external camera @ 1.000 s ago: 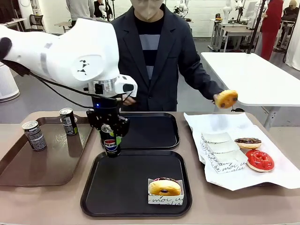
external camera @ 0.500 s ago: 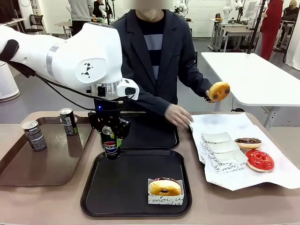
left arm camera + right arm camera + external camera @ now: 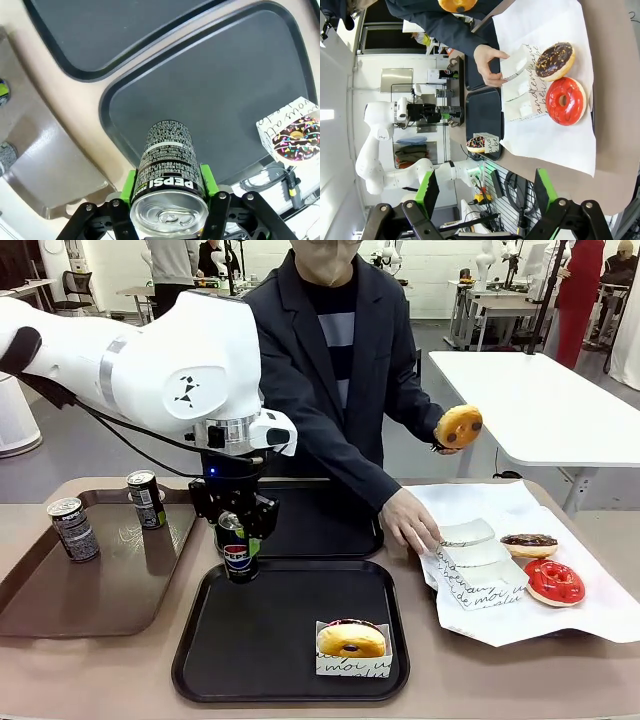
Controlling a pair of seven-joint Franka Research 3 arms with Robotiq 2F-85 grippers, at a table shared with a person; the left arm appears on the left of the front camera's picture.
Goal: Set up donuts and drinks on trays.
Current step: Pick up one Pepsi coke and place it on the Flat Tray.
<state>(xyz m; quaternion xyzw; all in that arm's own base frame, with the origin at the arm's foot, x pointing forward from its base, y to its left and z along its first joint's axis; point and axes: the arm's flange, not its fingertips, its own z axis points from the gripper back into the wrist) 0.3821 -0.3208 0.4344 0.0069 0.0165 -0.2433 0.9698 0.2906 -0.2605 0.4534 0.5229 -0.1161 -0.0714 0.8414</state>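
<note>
Inside L gripper (image 3: 240,533): Pepsi can (image 3: 239,558) upright, at near tray's (image 3: 290,635) back-L corner

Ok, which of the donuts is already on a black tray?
The donut in the paper sleeve, on the near tray. The chocolate donut and red donut lie on white paper; the person holds the orange donut.

Bright even overhead light; soft shadows; sheen on brown tray (image 3: 108,602); wrist views bent at edges.
</note>
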